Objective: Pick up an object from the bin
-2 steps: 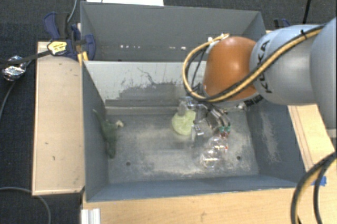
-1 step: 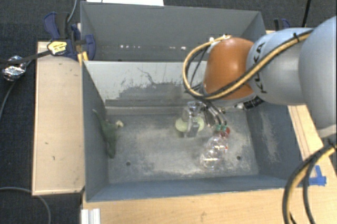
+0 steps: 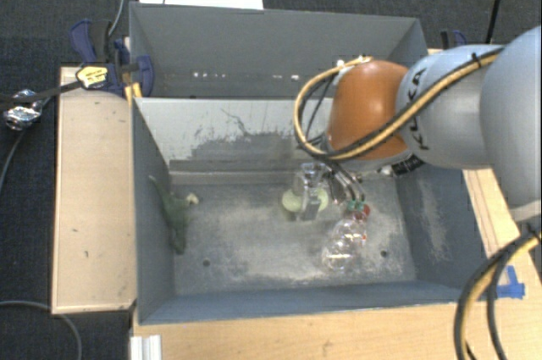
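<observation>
My gripper (image 3: 312,196) reaches down under the orange wrist cover to the bin floor, a little right of the middle. A small pale green rounded thing (image 3: 293,201) lies right against its left side; whether it is gripped cannot be made out. Just to the lower right of the gripper lies a clear plastic thing with small red marks (image 3: 345,240), on its side on the floor.
A dark green toy animal (image 3: 176,217) lies along the left wall of the bin, far from the gripper. The arm with its looped cables covers the bin's upper right part.
</observation>
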`<state>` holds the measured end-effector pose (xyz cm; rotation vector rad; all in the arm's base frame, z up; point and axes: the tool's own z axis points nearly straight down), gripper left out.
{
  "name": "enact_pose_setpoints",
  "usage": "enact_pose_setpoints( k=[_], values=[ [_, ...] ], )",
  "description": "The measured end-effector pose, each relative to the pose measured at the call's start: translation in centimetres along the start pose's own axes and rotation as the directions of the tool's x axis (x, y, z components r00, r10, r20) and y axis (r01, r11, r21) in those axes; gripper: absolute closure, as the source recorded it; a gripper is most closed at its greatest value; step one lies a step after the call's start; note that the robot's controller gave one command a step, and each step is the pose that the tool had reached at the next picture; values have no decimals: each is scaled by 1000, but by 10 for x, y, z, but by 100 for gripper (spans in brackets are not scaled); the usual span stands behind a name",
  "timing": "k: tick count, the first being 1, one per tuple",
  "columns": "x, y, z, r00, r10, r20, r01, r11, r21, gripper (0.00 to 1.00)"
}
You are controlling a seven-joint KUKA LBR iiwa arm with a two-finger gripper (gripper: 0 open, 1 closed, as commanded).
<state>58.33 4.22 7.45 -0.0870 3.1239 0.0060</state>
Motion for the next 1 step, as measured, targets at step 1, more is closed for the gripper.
enact_pose_setpoints(
  k=[1],
  values=[
    [-4,-6,-160,1000,-21,8,21,1000,0,100]
  ],
)
